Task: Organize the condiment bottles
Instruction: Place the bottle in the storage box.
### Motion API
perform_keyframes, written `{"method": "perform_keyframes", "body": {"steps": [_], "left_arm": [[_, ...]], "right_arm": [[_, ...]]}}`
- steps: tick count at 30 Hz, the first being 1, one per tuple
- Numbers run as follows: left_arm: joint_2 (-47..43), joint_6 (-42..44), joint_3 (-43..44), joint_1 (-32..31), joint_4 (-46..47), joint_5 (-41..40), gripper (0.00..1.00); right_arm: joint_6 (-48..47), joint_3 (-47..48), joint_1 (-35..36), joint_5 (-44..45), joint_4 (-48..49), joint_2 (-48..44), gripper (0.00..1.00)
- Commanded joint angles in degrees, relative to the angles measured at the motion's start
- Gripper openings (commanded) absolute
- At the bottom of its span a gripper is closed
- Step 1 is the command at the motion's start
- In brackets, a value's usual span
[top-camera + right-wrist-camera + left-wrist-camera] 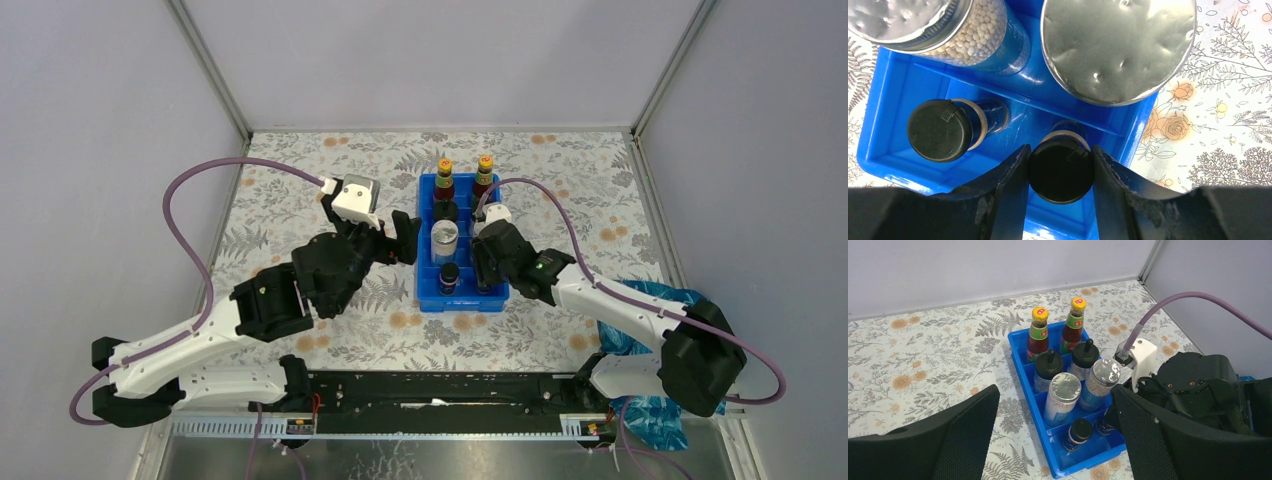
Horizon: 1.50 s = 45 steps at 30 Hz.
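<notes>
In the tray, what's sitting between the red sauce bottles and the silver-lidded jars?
The two black-capped clear bottles stand between the red sauce bottles and silver-lidded jars, clearest in the left wrist view.

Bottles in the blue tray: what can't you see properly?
Top view: right gripper covers the near-right short jar and one silver-lidded jar.
Left wrist view: right arm hides most of that short jar; labels too small.
Right wrist view: red bottles outside frame.

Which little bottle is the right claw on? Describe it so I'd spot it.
Find the blue tray mid-table, then its row nearest the robot. Of the two short black-capped jars there, it is the right-hand jar, with the right gripper closed on its cap; its twin stands free.
</notes>
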Motion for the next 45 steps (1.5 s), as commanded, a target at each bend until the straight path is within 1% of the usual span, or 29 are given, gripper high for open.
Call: {"method": "perform_keyframes", "body": {"steps": [1, 7, 8, 11, 15, 17, 20, 25, 31, 39, 45], "left_arm": [[-0.2, -0.2, -1.0, -0.4, 0.0, -0.4, 0.9], [-0.3, -0.3, -1.3, -0.4, 0.1, -0.4, 0.9], [-0.4, -0.4, -1.2, -0.4, 0.1, -0.4, 0.9], [-0.4, -0.4, -1.3, -0.4, 0.1, -0.4, 0.9], [-0.5, -0.3, -1.3, -0.4, 0.0, -0.4, 0.9], [-0.6, -0.3, -1.3, -0.4, 0.1, -0.4, 0.9], [-0.6, -0.2, -1.4, -0.4, 0.0, -0.5, 0.9], [-0.8, -0.3, -1.5, -0.4, 0.0, -0.6, 0.9], [-0.7, -0.3, -1.5, -0.4, -0.1, -0.6, 0.9], [-0.6, -0.4, -1.4, -0.4, -0.3, -0.6, 0.9], [0.2, -0.5, -0.7, -0.4, -0.8, -0.6, 0.9]], "right_arm": [[0.8, -0.2, -0.6, -0.8, 2.9, 0.3, 0.0], [0.9, -0.6, -0.6, -0.4, 3.1, 0.5, 0.0], [0.9, -0.6, -0.6, -0.2, 3.2, 0.6, 0.04], [0.9, -0.7, -0.7, 0.0, 3.1, 0.8, 0.24], [0.8, -0.7, -0.6, 0.1, 3.3, 1.0, 0.4], [0.8, -0.8, -0.7, 0.1, 3.4, 1.2, 0.46], [0.7, -0.7, -0.7, 0.1, 3.4, 1.4, 0.49], [0.6, -0.6, -0.6, 0.1, 3.4, 1.6, 0.59], [0.4, -0.3, -0.7, 0.2, 3.3, 1.3, 0.64], [0.2, 0.6, -0.7, 0.3, 2.2, -0.1, 0.65], [-0.6, 3.2, -0.7, 0.6, -0.8, -2.8, 0.65]]}}
